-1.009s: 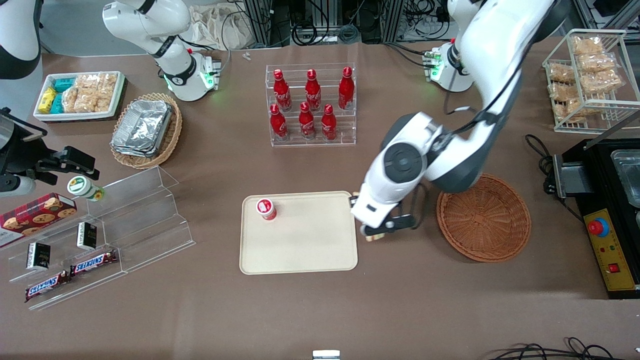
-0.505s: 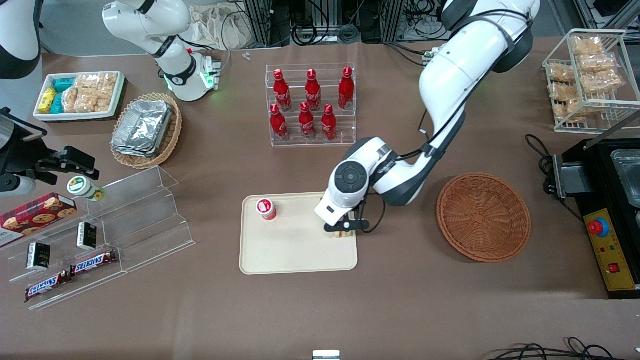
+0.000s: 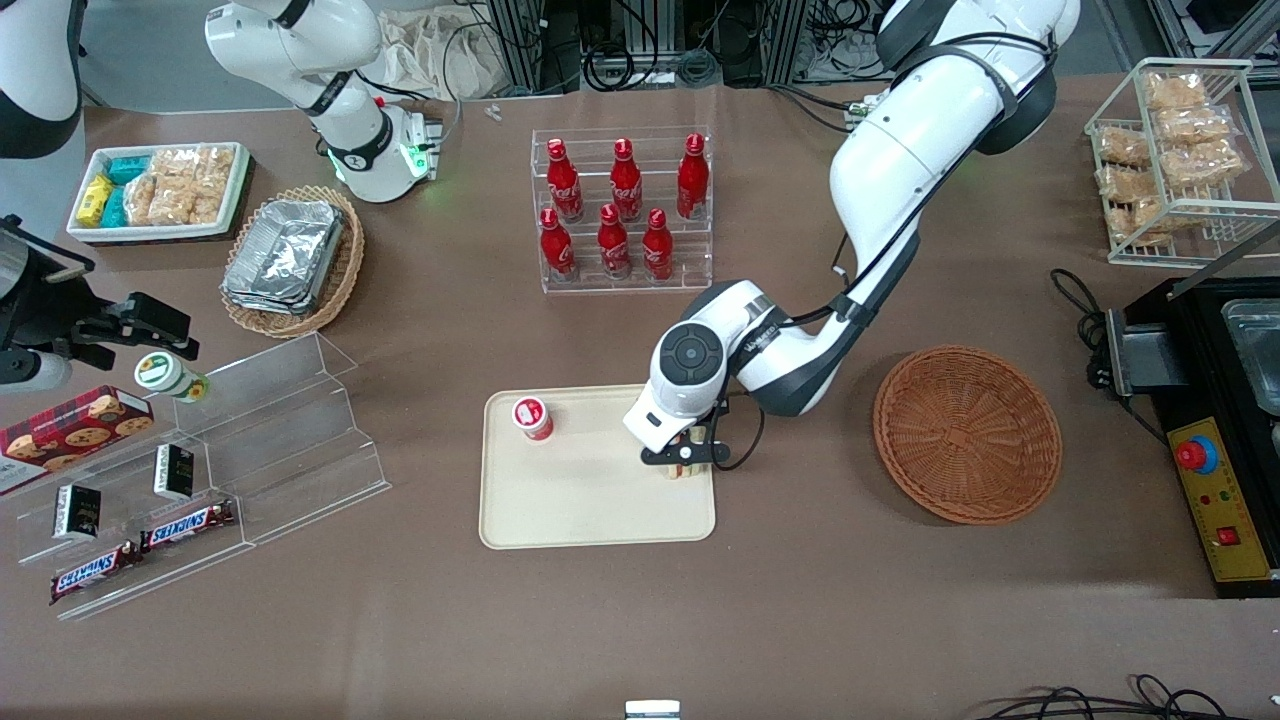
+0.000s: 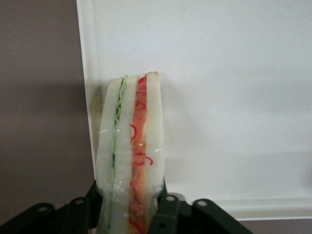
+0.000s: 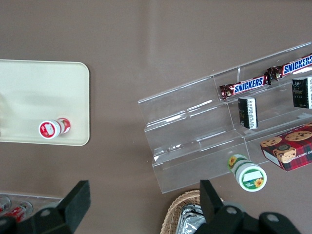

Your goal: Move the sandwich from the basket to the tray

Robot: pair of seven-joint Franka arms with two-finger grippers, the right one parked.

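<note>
The left arm's gripper (image 3: 683,462) is shut on the sandwich (image 4: 130,151), a wedge of white bread with green and red-orange layers in clear wrap. It holds the sandwich upright, low over the cream-beige tray (image 3: 590,500), at the tray edge nearest the basket; in the front view only a sliver of sandwich (image 3: 680,471) shows under the fingers. The wrist view shows the tray's rim (image 4: 86,73) beside the sandwich. The round reddish-brown wicker basket (image 3: 967,433) stands empty toward the working arm's end of the table.
A small red-capped cup (image 3: 532,418) stands on the tray. A clear rack of red bottles (image 3: 622,208) is farther from the camera. A clear stepped shelf (image 3: 230,460) with snacks lies toward the parked arm's end. A black appliance (image 3: 1215,420) stands past the basket.
The gripper carried the sandwich from the table between basket and tray to over the tray's edge, then shifted slightly inward and lower in the last half second.
</note>
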